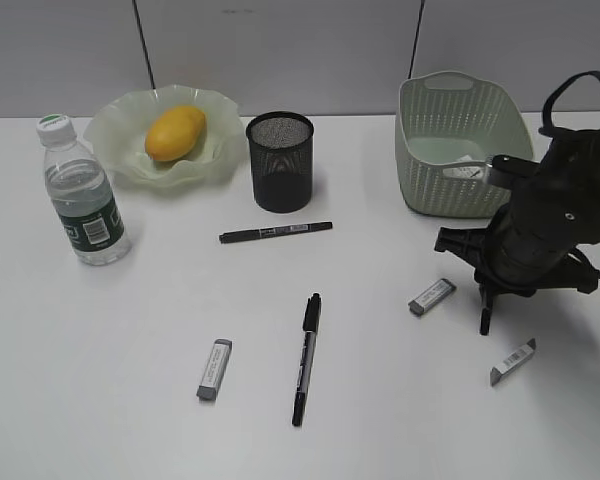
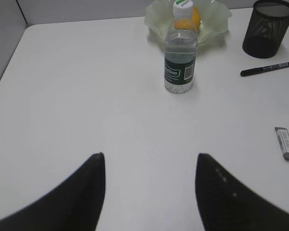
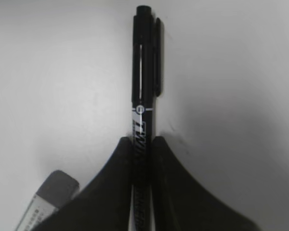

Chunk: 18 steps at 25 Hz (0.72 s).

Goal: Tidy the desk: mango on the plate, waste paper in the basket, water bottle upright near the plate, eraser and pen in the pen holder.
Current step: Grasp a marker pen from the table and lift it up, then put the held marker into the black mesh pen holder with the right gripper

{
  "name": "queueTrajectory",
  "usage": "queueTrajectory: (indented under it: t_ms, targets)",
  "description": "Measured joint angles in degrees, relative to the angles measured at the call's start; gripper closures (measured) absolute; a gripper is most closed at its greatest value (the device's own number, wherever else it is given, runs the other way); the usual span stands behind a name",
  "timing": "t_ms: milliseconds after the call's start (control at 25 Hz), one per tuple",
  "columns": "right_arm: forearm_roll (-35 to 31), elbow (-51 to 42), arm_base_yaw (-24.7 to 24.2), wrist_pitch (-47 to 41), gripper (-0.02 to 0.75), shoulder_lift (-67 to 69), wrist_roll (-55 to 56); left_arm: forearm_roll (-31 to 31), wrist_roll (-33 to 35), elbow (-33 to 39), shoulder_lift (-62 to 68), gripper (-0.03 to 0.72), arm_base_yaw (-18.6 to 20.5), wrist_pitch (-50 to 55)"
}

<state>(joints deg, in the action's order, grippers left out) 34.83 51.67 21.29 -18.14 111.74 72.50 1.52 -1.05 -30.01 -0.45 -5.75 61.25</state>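
Right gripper point(image 3: 143, 144): jaws clamped on a black pen point(image 3: 143, 72), barrel pinched between the tips, cap end sticking out ahead of them
Eraser point(image 3: 50, 192): just off the left side of those jaws, on the desk
Left gripper point(image 2: 149, 161): jaws apart, nothing between them, only bare desk
Water bottle point(image 2: 180, 53): upright, well ahead of the left jaws, right in front of the plate point(image 2: 156, 21)
Mango point(image 1: 175, 133): sitting on the plate
Pen holder point(image 2: 268, 28): ahead and off to the right of the left jaws
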Motion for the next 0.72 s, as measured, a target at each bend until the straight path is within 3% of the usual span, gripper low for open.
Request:
queueTrajectory:
  t_ms: [200,440,560,720]
  targets:
    - [-0.6,-0.8,2.3,-5.4,0.649,-5.5,-0.4,0.0,0.0,0.0,0.0,0.244,0.0,0.0]
    - [0.9,-0.8,10.6,-6.9,0.649,-19.4,-2.7,0.0,0.0,0.0,0.0,0.246,0.0,0.0]
    - [3.5,-0.8,12.2,0.2,0.649,-23.4,-2.9,0.0,0.0,0.0,0.0,0.253,0.0,0.0]
    - [13.9,0.8,12.3,16.9,0.649,-23.6,-3.0,0.0,0.0,0.0,0.0,0.261,0.0,-0.1]
